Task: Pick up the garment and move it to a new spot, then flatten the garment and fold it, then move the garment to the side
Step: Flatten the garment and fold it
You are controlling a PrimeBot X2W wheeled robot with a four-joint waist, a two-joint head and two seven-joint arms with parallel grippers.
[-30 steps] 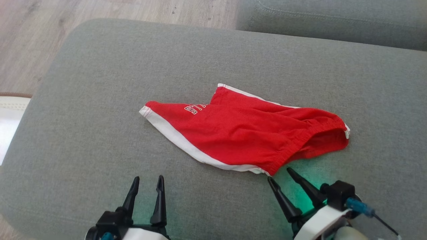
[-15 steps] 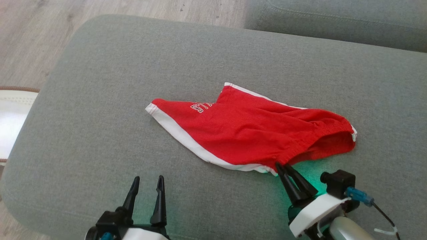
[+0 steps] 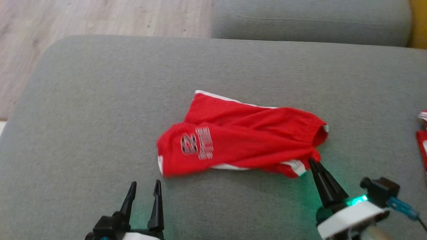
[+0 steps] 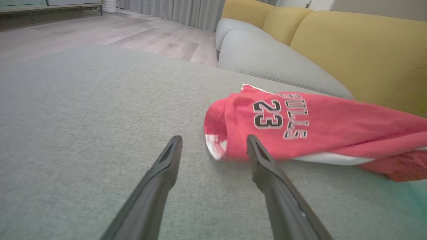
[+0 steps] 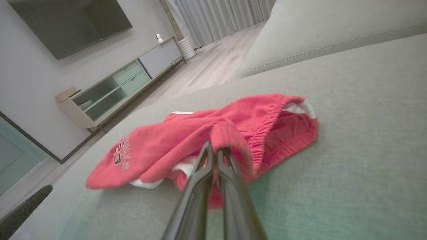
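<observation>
The garment (image 3: pixel 240 140) is a pair of red shorts with white trim and a "23" print, lying crumpled on the grey cushion (image 3: pixel 100 100). My right gripper (image 3: pixel 312 161) is shut on the garment's elastic waistband at its near right corner. In the right wrist view the fingers meet at the gripper's tip (image 5: pixel 213 148), with a fold of the red garment (image 5: pixel 186 133) pinched between them. My left gripper (image 3: pixel 145 182) stands open near the front edge, just short of the garment's left end. In the left wrist view the garment (image 4: pixel 317 123) lies past the right side of the open left gripper (image 4: pixel 214 138).
A second grey cushion (image 3: pixel 300 20) lies beyond the first, with wood floor (image 3: pixel 66 20) to the far left. Another red and white item (image 3: pixel 422 140) peeks in at the right edge. A yellow sofa back (image 4: pixel 350 43) and a TV cabinet (image 5: pixel 110 90) stand further off.
My right gripper has shut on the waistband and drawn it to the right. The garment's left leg has flipped over, showing the number. The left gripper stays open; the camera has shifted.
</observation>
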